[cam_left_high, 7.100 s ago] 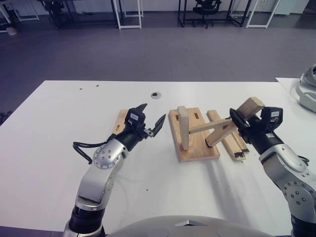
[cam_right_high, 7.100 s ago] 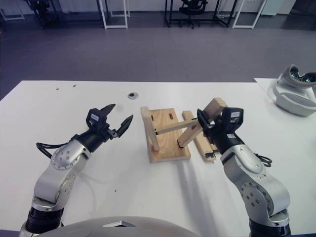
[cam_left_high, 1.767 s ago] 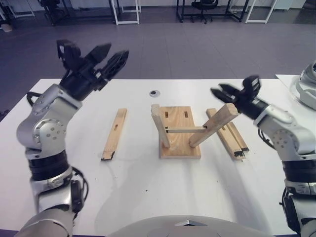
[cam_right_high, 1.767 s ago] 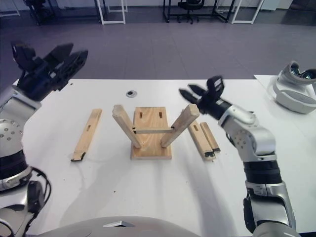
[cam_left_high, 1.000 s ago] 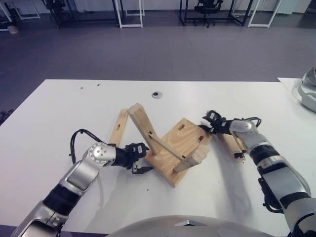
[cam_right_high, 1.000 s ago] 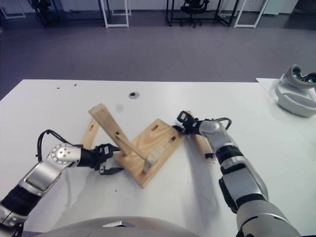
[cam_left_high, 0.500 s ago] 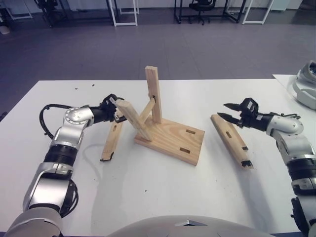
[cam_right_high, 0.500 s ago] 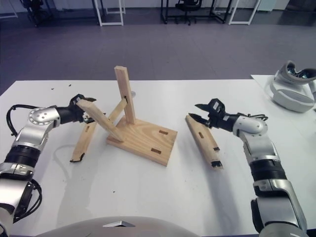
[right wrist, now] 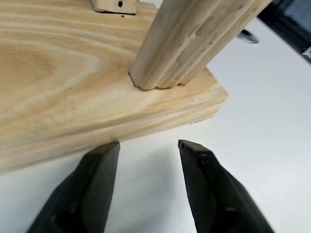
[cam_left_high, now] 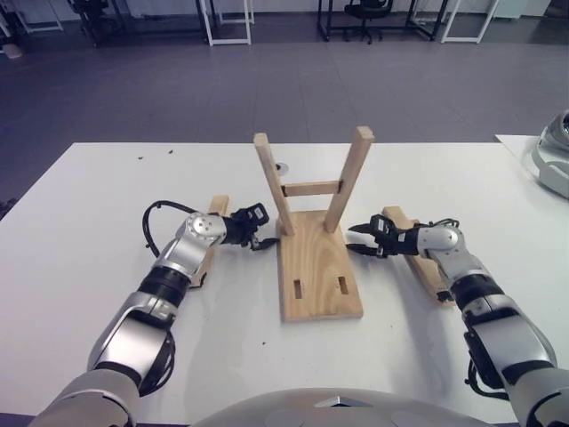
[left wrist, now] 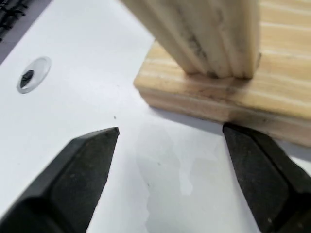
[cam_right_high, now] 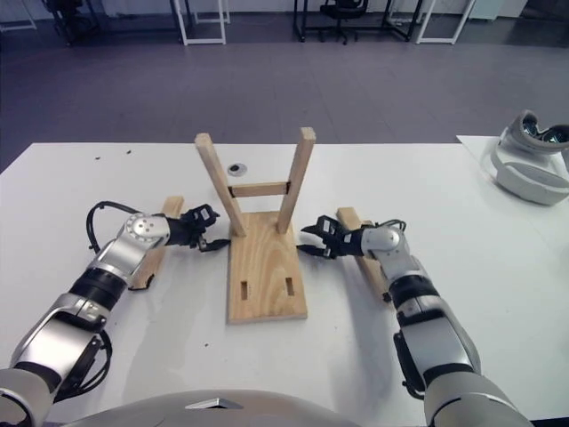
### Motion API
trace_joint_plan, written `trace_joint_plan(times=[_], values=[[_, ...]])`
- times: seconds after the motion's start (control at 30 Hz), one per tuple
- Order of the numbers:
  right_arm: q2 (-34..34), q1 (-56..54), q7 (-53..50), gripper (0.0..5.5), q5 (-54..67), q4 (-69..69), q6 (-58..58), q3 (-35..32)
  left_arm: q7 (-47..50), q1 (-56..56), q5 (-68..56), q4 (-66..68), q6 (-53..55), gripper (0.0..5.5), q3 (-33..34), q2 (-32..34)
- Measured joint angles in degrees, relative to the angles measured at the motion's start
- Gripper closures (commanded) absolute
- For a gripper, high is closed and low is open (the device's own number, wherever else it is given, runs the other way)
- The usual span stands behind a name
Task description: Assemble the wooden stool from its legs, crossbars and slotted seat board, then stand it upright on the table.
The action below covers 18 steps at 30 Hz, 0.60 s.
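Seat board flat on counter; far slots hold legs w/ crossbar. L gripper & R gripper, both spread, flank it, prob. to steady.

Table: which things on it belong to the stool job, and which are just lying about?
Job: seat board, standing legs, crossbar, left loose piece, right loose pieces.
Lying about: headset, grommet.
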Motion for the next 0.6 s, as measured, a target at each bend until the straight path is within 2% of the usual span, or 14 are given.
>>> trace_joint_plan(times=[0.1,0.17,0.2,0.27,0.37,0.6], values=[[-0.4,9.5,-8.5,3.24,3.9,-16.7,6.8,-7.8,0.6,1.3,-0.5,-3.2,-0.8,1.53,1.6,0.3],[-2.9,16.1,-16.9,3.24,9.4,-31.1,17.2,-18.8,0.6,7.2,-1.1,-12.4,1.3,1.53,4.2,3.0],[-4.2,19.1,-20.3,3.24,12.0,-35.4,22.3,-23.9,1.0,11.5,-1.7,-17.6,3.4,1.53,5.9,4.6],[-4.6,24.2,-23.3,3.24,15.2,-36.9,29.0,-28.8,2.6,17.1,-3.6,-25.6,7.3,1.53,9.0,5.5],[-3.4,28.2,-23.7,3.24,16.5,-33.4,32.2,-29.3,4.2,19.2,-6.1,-33.8,12.1,1.53,10.3,3.7],[-1.8,28.7,-22.1,3.24,17.6,-31.0,32.1,-27.1,5.2,22.0,-6.0,-38.2,17.3,1.53,8.8,2.9]])
